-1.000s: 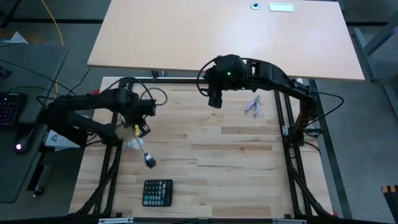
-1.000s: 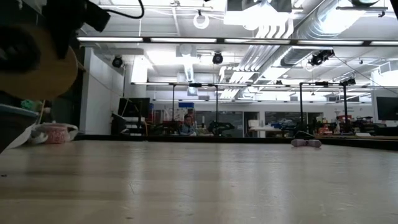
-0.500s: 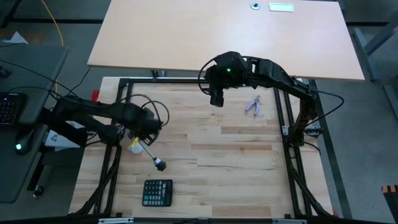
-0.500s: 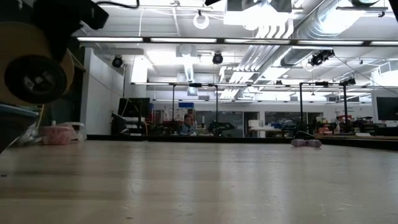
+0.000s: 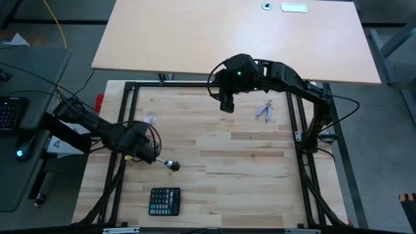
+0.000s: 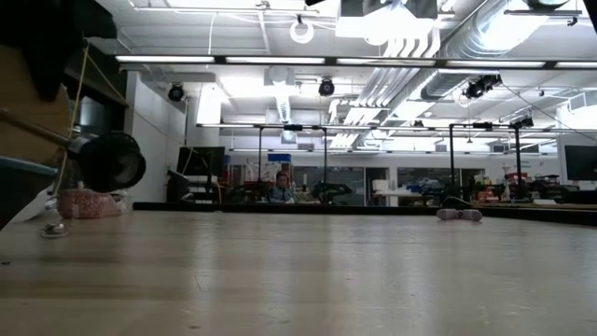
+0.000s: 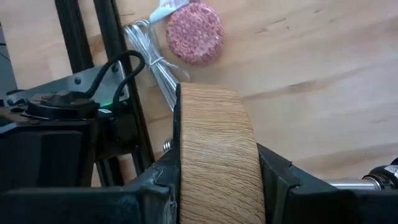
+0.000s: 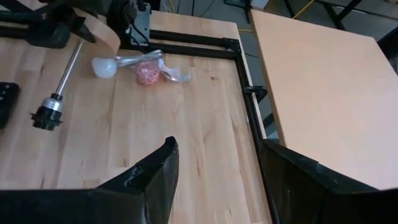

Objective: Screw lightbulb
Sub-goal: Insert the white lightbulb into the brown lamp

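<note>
Nearest the front edge of the desk (image 5: 247,188), the black calculator (image 5: 164,201) lay flat, untouched. Just beyond it, the left gripper (image 7: 217,180) was low at the desk's left side, its jaws clenched on the edge of the wooden disc (image 7: 214,155), the wood grain filling the left wrist view. From that disc a silvery rod (image 8: 67,67) ran out to the black socket (image 5: 172,166), which hung out over the planks; in the low view the socket (image 6: 112,161) showed as a dark round mouth above the surface.

Beside the disc, the lightbulb (image 8: 104,66) lay on the desk, white and on its side, clear of both grippers, close to the left frame rail. Right next to it sat a clear plastic wrapper (image 8: 165,70) and a pink speckled round thing (image 8: 147,73).

Farther back, the right gripper (image 5: 225,104) hung above the desk's rear middle, its jaws released and apart with nothing between them. A small purple tool (image 5: 264,111) lay to its right. Beyond the frame stood a second, pale tabletop (image 5: 214,32).
</note>
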